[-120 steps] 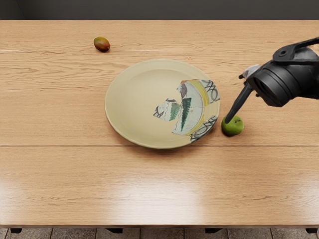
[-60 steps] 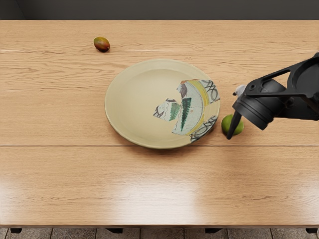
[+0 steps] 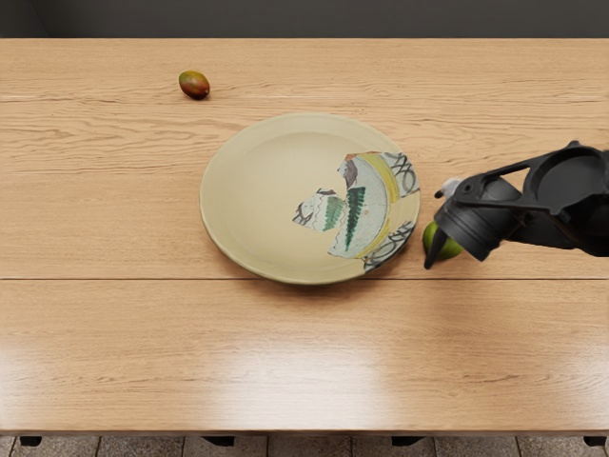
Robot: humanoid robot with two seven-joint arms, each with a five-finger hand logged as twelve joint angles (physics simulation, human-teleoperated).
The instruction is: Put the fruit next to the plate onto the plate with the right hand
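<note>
Green fruit: a small, round piece with smooth lime-green skin that shows no markings. It lies on the surface just beside the plate, at the lower right of the rim, outside the plate. Only part of the fruit shows. Its upper and right portions are covered by the right robot hand, and a slim dark part of that hand crosses its front. Whether the fruit touches the rim cannot be told.

Right robot hand: black and bulky, with a pale tip at its upper left. It sits directly over the fruit, and its arm enters from the right edge. Its underside is hidden, so it cannot be told whether the hand is open, closed, or gripping the fruit.

Plate: large, round and shallow, pale yellow-cream. It lies flat near the middle of the surface. Its right half carries a painted motif in green, white, yellow and grey, with dark looping lines along the rim nearest the green fruit. Nothing lies on it.

Second fruit: small and oval, with red-brown to olive skin. It lies near the far edge of the surface, left of centre, well apart from the plate and the robot hand.

Surface: light wood with horizontal grain and a seam running across below the plate.
</note>
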